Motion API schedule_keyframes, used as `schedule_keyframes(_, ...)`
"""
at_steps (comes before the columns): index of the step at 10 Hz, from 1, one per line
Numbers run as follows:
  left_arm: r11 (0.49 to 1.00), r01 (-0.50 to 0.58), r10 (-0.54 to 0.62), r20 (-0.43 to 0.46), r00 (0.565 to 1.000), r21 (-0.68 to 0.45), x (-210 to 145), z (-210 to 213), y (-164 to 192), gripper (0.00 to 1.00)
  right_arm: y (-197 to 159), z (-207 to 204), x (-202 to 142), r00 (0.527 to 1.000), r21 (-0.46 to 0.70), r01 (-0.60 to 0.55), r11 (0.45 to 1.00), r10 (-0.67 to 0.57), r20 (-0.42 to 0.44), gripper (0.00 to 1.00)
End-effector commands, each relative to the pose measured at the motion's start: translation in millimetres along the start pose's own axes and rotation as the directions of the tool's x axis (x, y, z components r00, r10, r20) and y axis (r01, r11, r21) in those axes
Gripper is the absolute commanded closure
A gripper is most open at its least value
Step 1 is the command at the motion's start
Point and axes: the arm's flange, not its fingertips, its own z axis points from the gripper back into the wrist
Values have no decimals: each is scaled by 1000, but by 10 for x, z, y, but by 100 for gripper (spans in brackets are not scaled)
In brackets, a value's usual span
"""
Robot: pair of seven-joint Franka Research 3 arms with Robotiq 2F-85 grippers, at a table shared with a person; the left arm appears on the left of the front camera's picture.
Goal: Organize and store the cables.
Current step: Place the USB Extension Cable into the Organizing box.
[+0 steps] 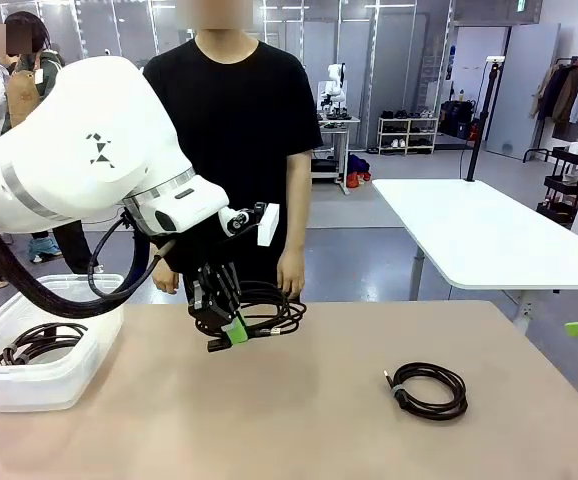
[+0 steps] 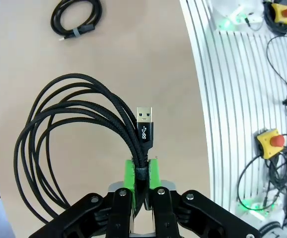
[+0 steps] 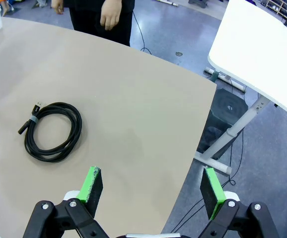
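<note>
Left hand: observed above the near-left part of the beige worktop, on the white left arm. Its green pads are pressed together on a black braided cable coil, which is pinched at the gathered bundle just below a black USB plug with a silver metal tip. The plug is pointed straight out past the fingertips. The coil's loose loops are spread away to one side of the fingers. Whether the loops touch the surface cannot be told.

Right hand: its fingers are spread wide and nothing is held between them. It is positioned at the worktop's right edge, with grey floor below.

A second black cable coil, tightly wound and bound with a small tie, is lying flat on the right half of the worktop, well apart from both hands.

A third black cable coil is lying inside a white rectangular plastic bin at the worktop's left edge.

A person in a black T-shirt is standing at the far side, arms down, with one of the person's hands just behind the pinched coil.
</note>
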Motion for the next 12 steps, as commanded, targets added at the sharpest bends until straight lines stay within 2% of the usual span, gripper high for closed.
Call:
schedule_keyframes(1,1000,0,0,-3,1000,-2,-13,-13,-25,87,24,16,11,1000,-7,21,1000,-21,-7,0)
schedule_keyframes(2,996,85,-84,-28,996,32,-259,45,-17,87,24,16,11,1000,-7,21,1000,-21,-7,0)
schedule_keyframes(3,983,181,-180,-80,980,10,-602,131,-36,87,24,16,11,1000,-7,21,1000,-21,-7,0)
schedule_keyframes(4,977,210,-206,-118,971,23,-937,213,-39,87,24,16,11,1000,-7,21,1000,-21,-7,0)
schedule_keyframes(6,971,231,-227,-76,971,57,-1547,395,5,87,24,16,11,1000,-7,21,1000,-21,-7,0)
schedule_keyframes(8,969,231,-223,-90,971,89,-2066,551,59,87,24,16,11,1000,-7,21,1000,-21,-7,0)
schedule_keyframes(9,975,197,-183,-131,974,105,-2290,604,92,87,24,16,11,1000,-7,21,1000,-21,-7,0)
schedule_keyframes(10,983,120,-96,-174,980,136,-2556,617,167,87,24,16,11,1000,-7,21,1000,-21,-7,0)
schedule_keyframes(12,987,-41,72,-192,979,157,-3054,507,405,87,24,16,11,1000,-7,21,1000,-21,-7,0)
